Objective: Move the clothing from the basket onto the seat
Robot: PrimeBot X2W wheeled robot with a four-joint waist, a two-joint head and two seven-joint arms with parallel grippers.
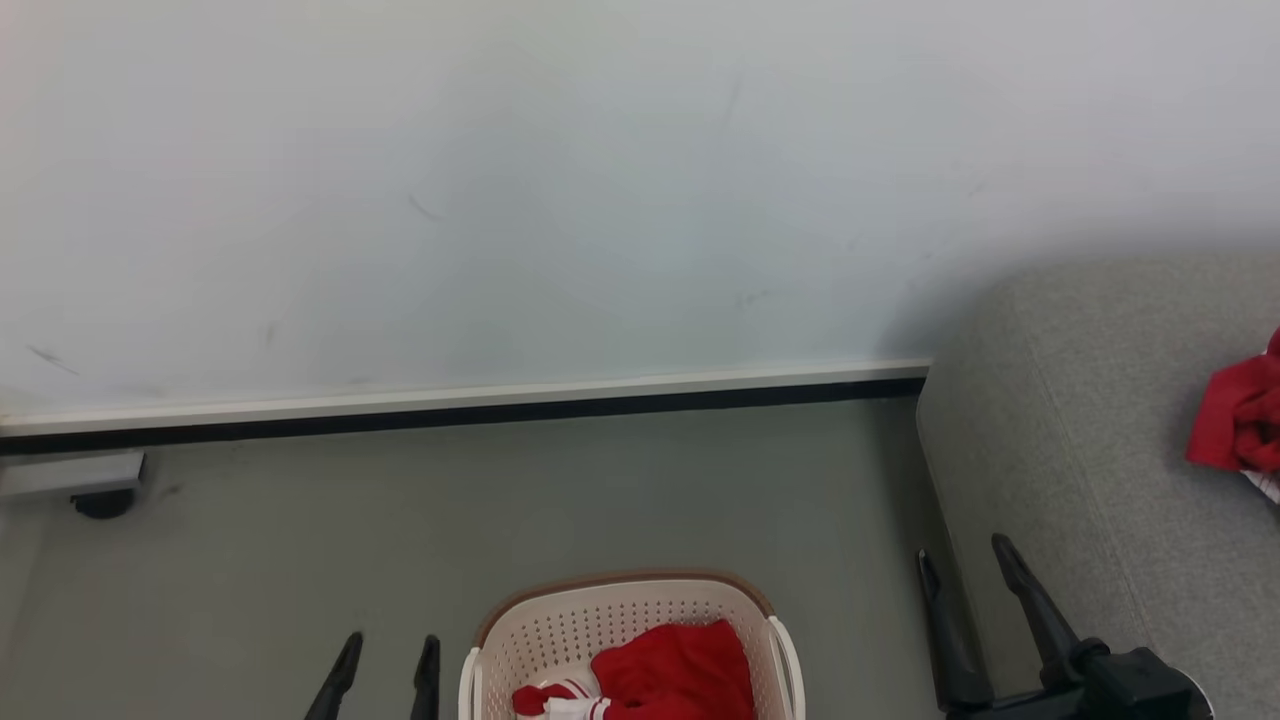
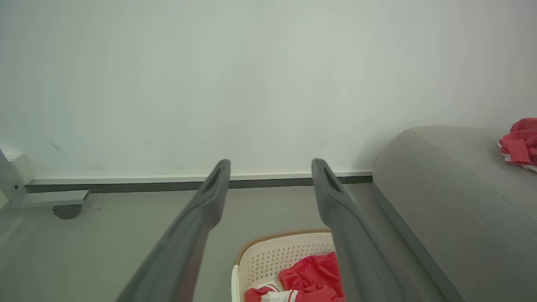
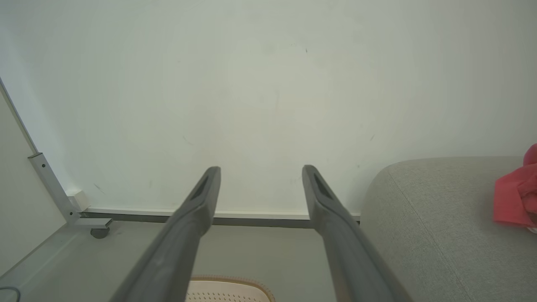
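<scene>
The cream-white basket (image 1: 560,625) stands on the floor at the bottom middle of the head view, with red clothing (image 1: 675,672) with white trim lying inside it. More of the red clothing (image 1: 1240,415) rests on the grey seat (image 1: 1080,440) at the right edge. My left gripper (image 1: 392,648) is open, just left of the basket, holding nothing. Open and empty too, my right gripper (image 1: 965,560) hangs between the basket and the seat's front corner. The left wrist view shows the basket (image 2: 272,253) and the clothing (image 2: 312,277) below the fingers.
A pale wall with a dark skirting strip (image 1: 460,410) runs behind everything. A grey metal frame foot with a caster (image 1: 95,490) sits at the far left on the grey floor (image 1: 400,530).
</scene>
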